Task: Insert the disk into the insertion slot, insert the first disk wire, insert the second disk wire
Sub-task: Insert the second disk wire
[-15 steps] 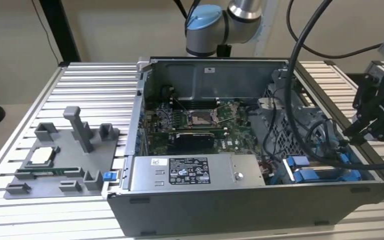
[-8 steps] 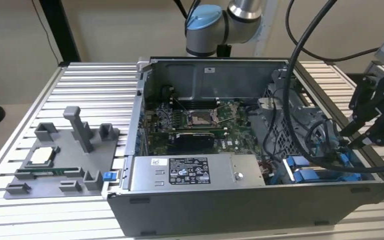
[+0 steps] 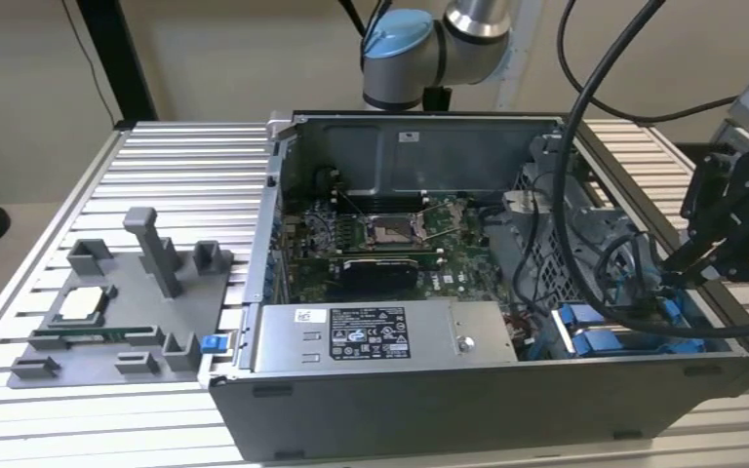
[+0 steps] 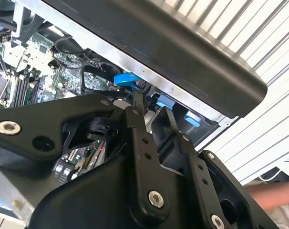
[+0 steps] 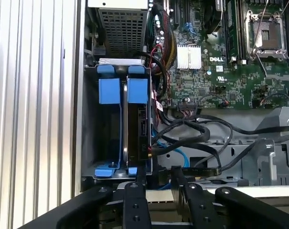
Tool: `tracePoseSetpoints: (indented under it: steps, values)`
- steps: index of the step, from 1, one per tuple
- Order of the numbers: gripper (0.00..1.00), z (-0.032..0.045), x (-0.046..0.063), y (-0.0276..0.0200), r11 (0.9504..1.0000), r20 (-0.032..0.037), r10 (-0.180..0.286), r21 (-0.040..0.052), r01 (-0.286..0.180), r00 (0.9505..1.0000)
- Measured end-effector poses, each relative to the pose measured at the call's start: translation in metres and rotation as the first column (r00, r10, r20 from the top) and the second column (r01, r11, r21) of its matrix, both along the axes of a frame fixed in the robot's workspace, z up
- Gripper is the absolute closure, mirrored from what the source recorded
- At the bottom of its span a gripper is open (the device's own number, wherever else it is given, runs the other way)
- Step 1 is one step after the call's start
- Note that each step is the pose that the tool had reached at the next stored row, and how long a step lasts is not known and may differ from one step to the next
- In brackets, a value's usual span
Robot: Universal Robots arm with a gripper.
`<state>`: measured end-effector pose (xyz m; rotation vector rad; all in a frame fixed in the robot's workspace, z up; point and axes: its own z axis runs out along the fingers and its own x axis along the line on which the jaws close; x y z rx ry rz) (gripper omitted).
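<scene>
- The flat metal disk (image 5: 138, 121), clipped in a bright blue plastic carrier frame, stands on edge inside the rectangular grey metal insertion slot (image 5: 88, 143) with blue tabs. The slot sits in a corner of the open grey computer case (image 3: 479, 419), and the disk looks fully seated in it.
- The black two-fingered gripper (image 5: 159, 169) hovers just over one end of the slot. Its fingers stand apart, with nothing visibly caught between them.
- Loose black and blue cables (image 5: 192, 125) lie just beside the disk's connector edge. Whether any plug is home I cannot tell.
- The disk is probably stiff, dense for its bulk and sensitive to knocks. Its smooth metal faces would likely slip, so the blue frame's edges and tabs seem the safest hold.
- The wires are probably light and limp with small rigid plugs, so the plug body looks a better hold than the cord.
</scene>
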<state>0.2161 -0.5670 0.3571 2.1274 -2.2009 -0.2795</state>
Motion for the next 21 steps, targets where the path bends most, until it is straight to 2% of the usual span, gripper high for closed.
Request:
tracePoseSetpoints:
  steps: [11, 12, 15, 19, 21]
  values:
    - [0.0, -0.003, 0.001, 0.0, 1.0, -0.0022, 0.0, 0.0003, 0.0, 1.0]
    - [1.0, -0.003, 0.001, 0.0, 1.0, -0.0022, 0.0, 0.0003, 0.0, 1.0]
    - [1.0, -0.0021, 0.0, 0.0, 1.0, -0.0024, 0.0, 0.0008, 0.0, 1.0]
    - [1.0, 0.0136, -0.005, -0.0004, 1.0, -0.0024, 0.0, 0.0008, 0.0, 1.0]
    - [1.0, 0.0181, -0.011, -0.0009, 1.0, -0.0023, 0.0, 0.0009, 0.0, 1.0]
